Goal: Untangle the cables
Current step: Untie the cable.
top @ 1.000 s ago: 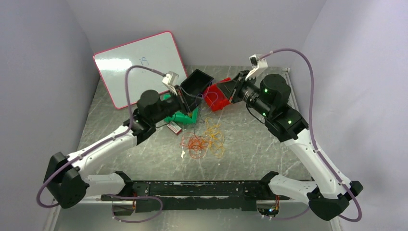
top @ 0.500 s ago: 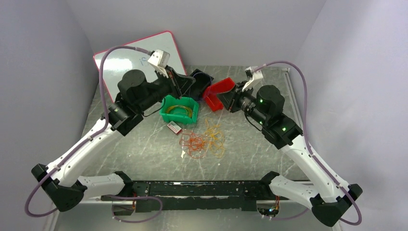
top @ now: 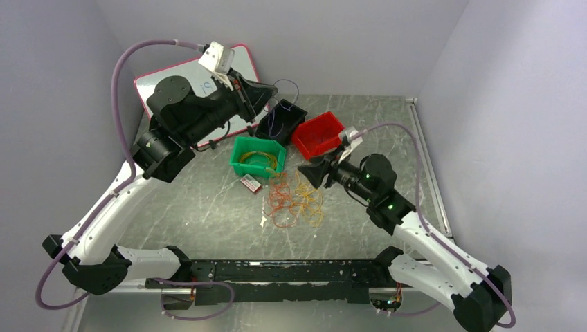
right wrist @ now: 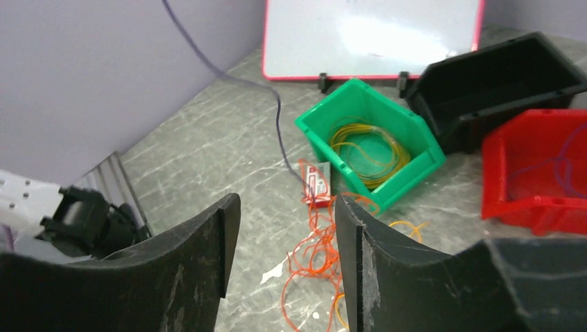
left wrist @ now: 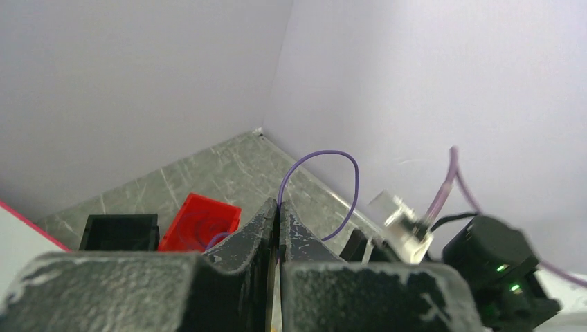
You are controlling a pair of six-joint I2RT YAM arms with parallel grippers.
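Aloft, left pincer (left wrist: 277, 213) pinches a purple cable (left wrist: 332, 152)

White arms (top: 111, 214) with black joints (top: 169, 93) trail mauve hoses (top: 122, 72), green lights (left wrist: 496, 268) glowing behind the scuffed, curved black fingers (right wrist: 187, 277).

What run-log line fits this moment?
left gripper: shut on purple wire | right gripper: open near cable pile | green bin: holds yellow cables

- Grey marbled table (top: 367, 225), with cables (top: 296, 200) tangled in orange, yellow and red at its centre.
- Green bin (top: 255, 171) at 11 o'clock, black bin (top: 296, 117) at 12, red bin (top: 308, 147) at 1.
- Small red packet (top: 250, 184) at the cables' 10 o'clock.
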